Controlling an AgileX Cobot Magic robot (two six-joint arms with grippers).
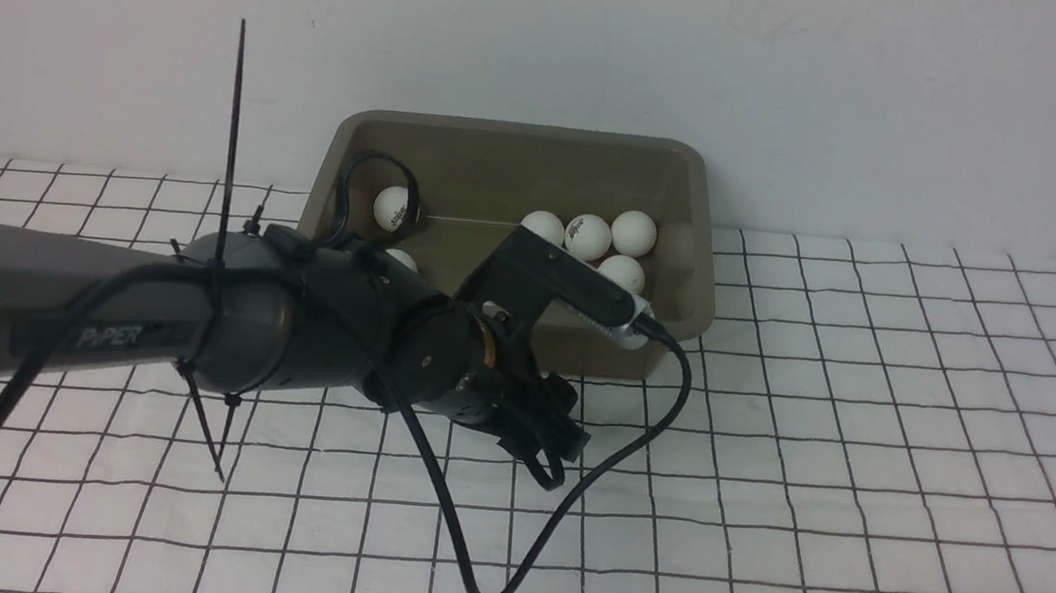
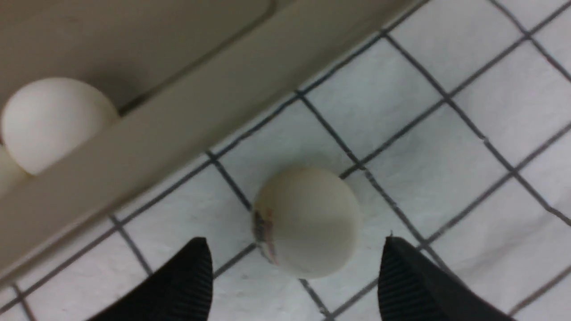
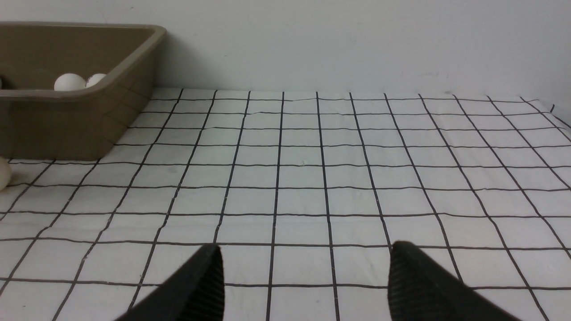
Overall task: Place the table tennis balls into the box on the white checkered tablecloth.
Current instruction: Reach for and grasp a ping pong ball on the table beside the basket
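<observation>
Left wrist view: ball [image 2: 308, 220] just beside box [image 2: 147, 133] wall

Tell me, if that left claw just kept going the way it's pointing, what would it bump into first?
Most likely the loose table tennis ball on the white checkered tablecloth beside the box. The left gripper is open, its fingers either side of the ball, apparently not touching; depth is unclear.

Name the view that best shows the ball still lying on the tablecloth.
Left wrist view: the loose ball sits whole between the open fingers. The right wrist view catches only its edge; in the front view the arm hides it.
</observation>
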